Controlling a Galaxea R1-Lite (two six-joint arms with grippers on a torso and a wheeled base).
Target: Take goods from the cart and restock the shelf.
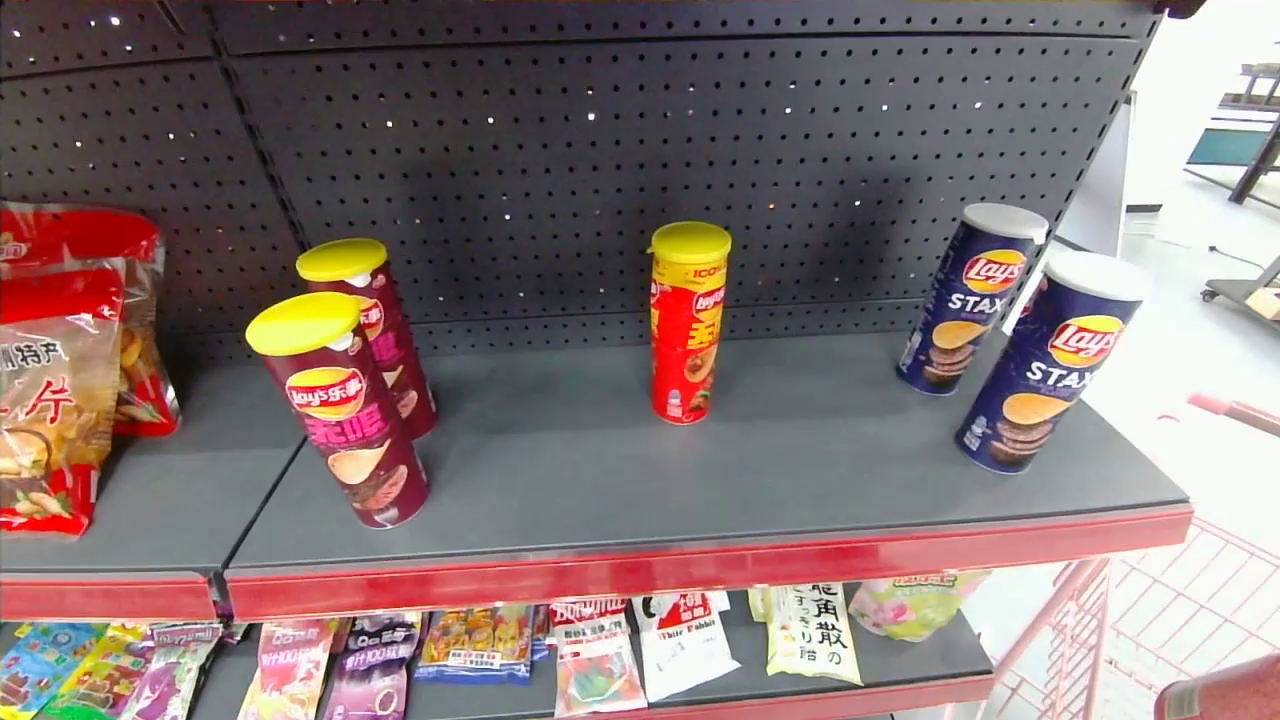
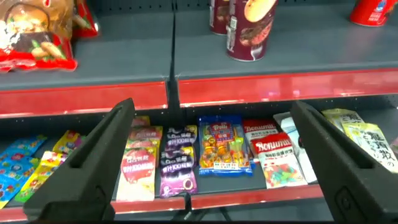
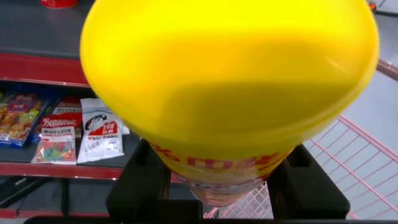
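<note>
**Head view.** I see a grey metal shelf [image 1: 620, 470] with a red front edge and a dark perforated back panel [image 1: 600, 150]. Five cylindrical chip cans stand on it.
- At my left, the front maroon can with a yellow lid [image 1: 340, 410] stands near the edge. The rear maroon can with a yellow lid [image 1: 372, 330] is just behind it.
- At mid-shelf, a lone red can with a yellow lid [image 1: 688, 325] stands upright, well apart from the others.
- At the right end, the rear navy can with a white lid [image 1: 968, 300] stands toward the panel. The front navy can with a white lid [image 1: 1045, 365] is nearer the edge.

Red-and-clear snack bags [image 1: 60, 370] stand on the adjoining shelf section at far left. Flat sweet packets [image 1: 600, 655] lie on the lower shelf [image 1: 900, 650]. A pink wire cart [image 1: 1180, 600] stands beyond the shelf's right end.

**Right wrist view.** My right tool [image 3: 224, 190] is clamped on a red cylindrical chip can with a yellow plastic lid [image 3: 230, 74]. A black finger sits on each side of the can's body, and the lid faces the camera. This held can is off the shelf, with the cart's mesh behind it.

**Left wrist view.** My left tool [image 2: 205, 180] is spread wide and grips nothing. It faces the packets on the lower shelf, with the front maroon can above.
</note>
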